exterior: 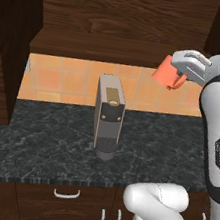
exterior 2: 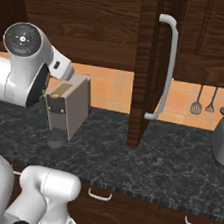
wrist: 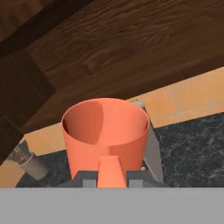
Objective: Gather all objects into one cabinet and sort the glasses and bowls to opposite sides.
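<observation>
Stretching across both base views: dark marbled tabletop [exterior: 40, 146], orange tiled wall [exterior: 61, 81] behind, dark brown wooden cabinets [exterior: 121, 22] above and drawers with pale handles below. Standing near the wall on the tabletop, a grey coffee machine [exterior: 108, 116]. Held up in the air to the right of that machine, in front of the upper cabinet's lower edge: salmon-orange mug [exterior: 167, 73], clenched in the end effector [exterior: 181, 73]. Seen from the hand view, open mouth of the mug facing the camera, handle at the bottom between the fingertips. Seen from the right base view, an open cabinet door [exterior 2: 147, 69] with long pale handle, hanging utensils [exterior 2: 210, 103] on the wall, and a grey pot [exterior 2: 223, 138] at the right edge.
</observation>
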Robot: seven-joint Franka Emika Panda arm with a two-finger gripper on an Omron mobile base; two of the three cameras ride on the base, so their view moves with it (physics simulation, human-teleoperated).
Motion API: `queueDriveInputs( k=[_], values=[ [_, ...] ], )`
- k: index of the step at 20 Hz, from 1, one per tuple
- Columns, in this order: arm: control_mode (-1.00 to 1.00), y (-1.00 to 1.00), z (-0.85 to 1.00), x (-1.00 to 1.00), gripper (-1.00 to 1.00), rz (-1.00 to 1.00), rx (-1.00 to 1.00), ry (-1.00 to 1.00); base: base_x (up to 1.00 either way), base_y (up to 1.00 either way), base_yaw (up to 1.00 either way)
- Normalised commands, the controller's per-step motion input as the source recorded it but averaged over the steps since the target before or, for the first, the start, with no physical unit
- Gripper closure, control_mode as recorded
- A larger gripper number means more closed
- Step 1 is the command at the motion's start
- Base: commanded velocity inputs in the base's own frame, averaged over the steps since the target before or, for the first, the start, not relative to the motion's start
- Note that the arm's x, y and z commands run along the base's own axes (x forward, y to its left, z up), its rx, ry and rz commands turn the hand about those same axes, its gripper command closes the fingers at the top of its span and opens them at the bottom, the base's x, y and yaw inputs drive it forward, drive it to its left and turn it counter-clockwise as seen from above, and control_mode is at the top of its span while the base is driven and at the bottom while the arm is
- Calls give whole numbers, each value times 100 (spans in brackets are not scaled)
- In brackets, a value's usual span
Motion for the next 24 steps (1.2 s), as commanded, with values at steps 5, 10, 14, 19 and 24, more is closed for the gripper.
queueDriveInputs(
  k=[5, 10, 14, 19, 24],
  values=[
    [100, 9, -4, -44, 100, 0, -10, 20, -10, 4, 2],
    [100, 0, 0, 0, 100, 0, 0, 0, -15, 0, 21],
    [100, 0, 0, 0, 100, 0, 0, 0, -54, 0, 50],
    [100, 0, 0, 0, 100, 0, 0, 0, -96, 0, 50],
    [100, 0, 0, 0, 100, 0, 0, 0, -98, 4, 57]
  ],
)
